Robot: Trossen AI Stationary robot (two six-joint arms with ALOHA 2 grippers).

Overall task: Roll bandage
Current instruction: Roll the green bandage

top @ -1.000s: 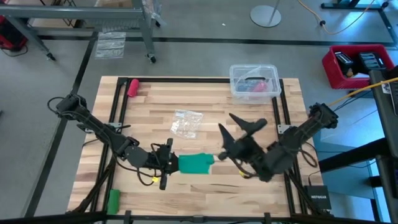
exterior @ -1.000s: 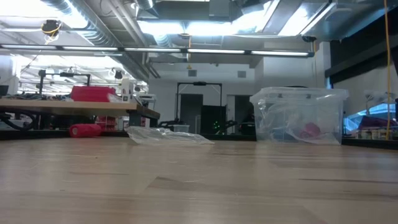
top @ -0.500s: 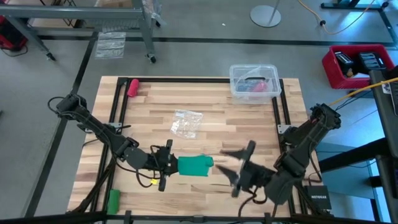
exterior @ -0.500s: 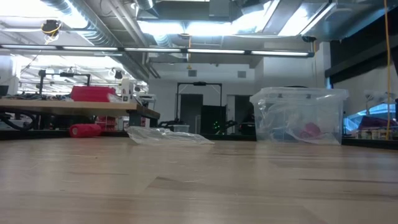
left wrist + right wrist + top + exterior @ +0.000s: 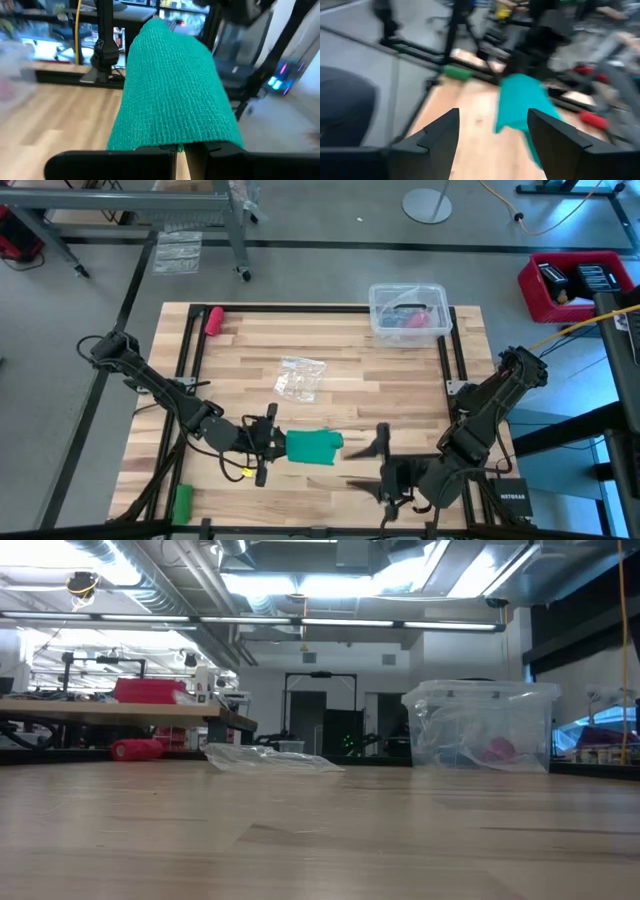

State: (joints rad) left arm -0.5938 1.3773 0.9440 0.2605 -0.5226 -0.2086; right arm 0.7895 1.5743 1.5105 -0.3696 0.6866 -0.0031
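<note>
The teal-green bandage (image 5: 315,446) is a short, flattened bundle near the middle of the table's near half. It also shows in the left wrist view (image 5: 172,90) and the right wrist view (image 5: 520,100). My left gripper (image 5: 277,444) is shut on its left end. My right gripper (image 5: 374,468) is open and empty. It stands to the right of the bandage, toward the table's near edge, and faces the bandage with its fingers wide apart (image 5: 492,137). The low view shows neither the grippers nor the bandage. My left gripper pinches the bandage's left end (image 5: 175,142) between its two fingers (image 5: 150,152). The fingers come level from the table's left side. The bundle reaches out beyond the fingertips toward the right. It is held up clear of the table.
A clear plastic box (image 5: 408,311) stands at the far right, and a clear plastic bag (image 5: 300,377) lies mid-table. A pink-red roll (image 5: 214,319) lies at the far left, and a small bright-green roll (image 5: 181,501) at the near left corner. Bare wood lies between the bandage and the box.
My right gripper has drawn back from the bandage's right end toward the table's near edge and has turned, staying open. The bandage and my left gripper have kept still.
</note>
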